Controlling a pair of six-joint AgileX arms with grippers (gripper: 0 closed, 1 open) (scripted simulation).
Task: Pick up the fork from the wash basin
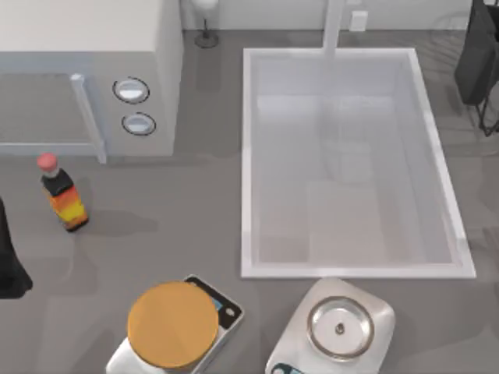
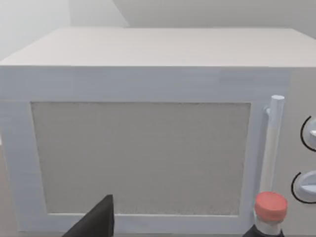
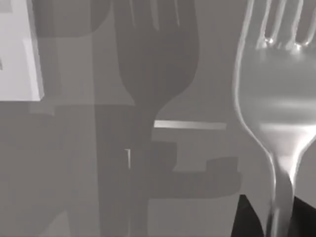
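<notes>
The fork [image 3: 276, 113] fills the right wrist view close up, silver-grey, its tines pointing away from the camera. Its handle runs down between the dark fingers [image 3: 245, 222] of my right gripper [image 3: 276, 224], which is shut on it. The fork hangs above a grey surface and casts a large shadow there. In the top view my right arm [image 1: 477, 62] stands at the far right, beyond the wash basin's right rim. The wash basin [image 1: 359, 272] is a large white-rimmed rectangle with pale grey walls. My left arm [image 1: 8, 261] is parked at the table's left edge.
A white microwave [image 1: 86, 47] stands at the back left, with a red-capped sauce bottle [image 1: 62, 193] in front of it. Two scales sit along the front edge, one under an orange disc [image 1: 171, 323] and one under a steel bowl [image 1: 341, 326]. A faucet [image 1: 334, 27] rises behind the basin.
</notes>
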